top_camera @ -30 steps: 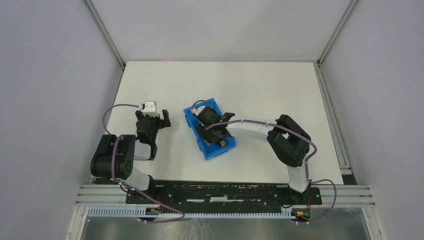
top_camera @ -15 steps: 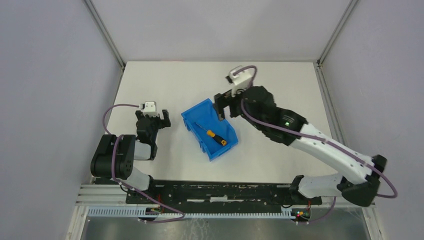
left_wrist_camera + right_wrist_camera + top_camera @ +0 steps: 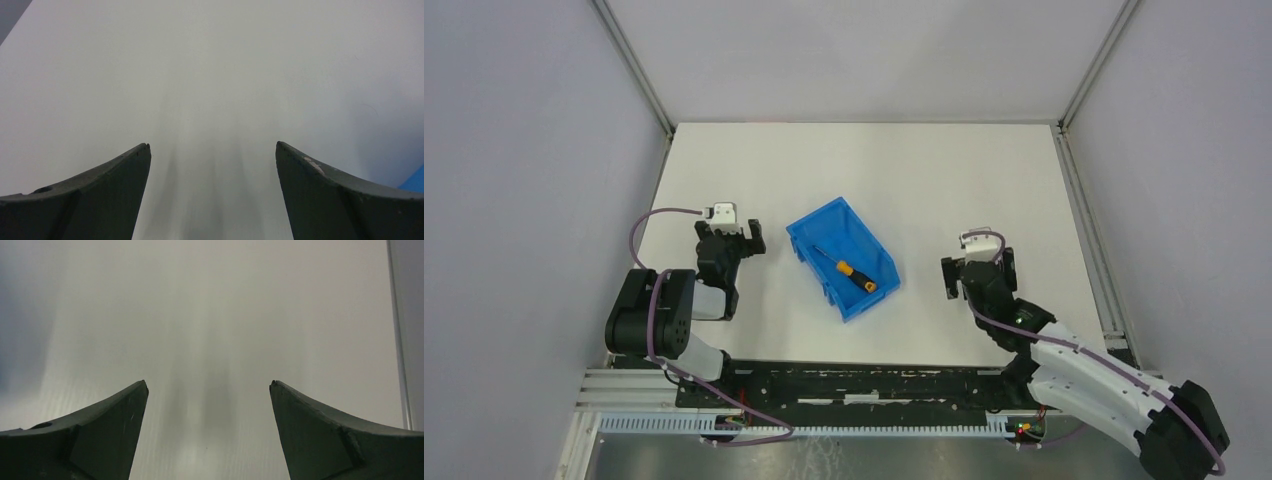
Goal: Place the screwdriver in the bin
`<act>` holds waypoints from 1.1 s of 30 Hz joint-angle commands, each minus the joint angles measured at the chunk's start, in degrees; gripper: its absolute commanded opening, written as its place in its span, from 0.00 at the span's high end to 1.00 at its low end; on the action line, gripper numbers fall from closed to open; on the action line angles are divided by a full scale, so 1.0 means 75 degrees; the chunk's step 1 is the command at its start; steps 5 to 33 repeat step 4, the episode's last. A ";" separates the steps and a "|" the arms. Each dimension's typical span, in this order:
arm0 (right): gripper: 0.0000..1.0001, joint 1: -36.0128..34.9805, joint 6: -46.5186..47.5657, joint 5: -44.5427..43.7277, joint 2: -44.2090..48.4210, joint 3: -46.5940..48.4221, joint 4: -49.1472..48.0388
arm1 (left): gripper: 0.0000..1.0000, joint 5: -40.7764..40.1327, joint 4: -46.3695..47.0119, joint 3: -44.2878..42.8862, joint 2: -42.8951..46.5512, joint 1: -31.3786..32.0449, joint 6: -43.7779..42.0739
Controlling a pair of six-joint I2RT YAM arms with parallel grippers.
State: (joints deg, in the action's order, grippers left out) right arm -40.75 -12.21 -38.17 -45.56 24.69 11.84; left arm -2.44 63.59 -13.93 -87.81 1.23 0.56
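Top external view: screwdriver [image 3: 846, 268] lies inside the bin [image 3: 869, 245], long axis 10-to-4 o'clock, handle at 4. Right gripper [image 3: 977, 270] stands at its 3 o'clock and left gripper [image 3: 730, 232] at 9, both spread and empty.

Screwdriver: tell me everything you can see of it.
The screwdriver is small: a thin metal shaft and a black-and-orange handle, apparently plastic. It lies flat on the floor of the blue bin, diagonal, shaft toward the far left, handle toward the near right corner. Nothing grips it; only the bin touches it.
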 commanded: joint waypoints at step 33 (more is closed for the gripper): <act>0.02 0.0005 -0.0318 -0.0575 0.0438 -0.1185 -0.1785 | 0.00 0.0033 0.0357 -0.0076 -0.0007 -0.0036 0.0125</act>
